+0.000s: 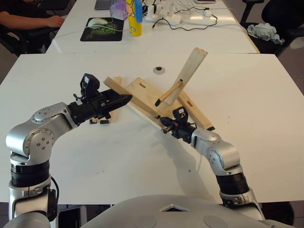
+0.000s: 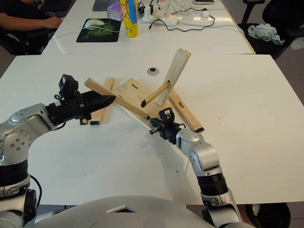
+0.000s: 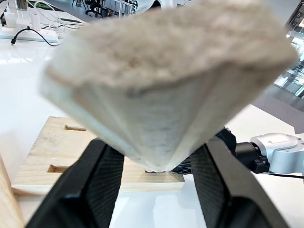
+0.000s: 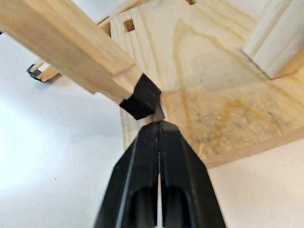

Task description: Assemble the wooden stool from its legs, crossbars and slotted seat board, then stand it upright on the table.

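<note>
My left tool (image 1: pixel 124 99), arm extended low, clamps a long pale wooden leg (image 4: pixel 61 38); right tool (image 4: pixel 158 124), closed, touches its black cap (image 4: pixel 140 97).

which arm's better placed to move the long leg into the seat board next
Left, probably: the left hand clamps the leg, so it can steer it. The right hand is shut, its tips just at the leg's black cap by the board.

A white table (image 1: pixel 266 109) spread across the lower frame, a second white table (image 1: pixel 199 40) stood behind it along the top — black mouse mat (image 1: pixel 90 34) upper left, yellow bottle (image 1: pixel 135 27) beside it, power strip (image 1: pixel 169 20) with cables top centre, crumpled cloth (image 1: pixel 266 32) upper right.
</note>
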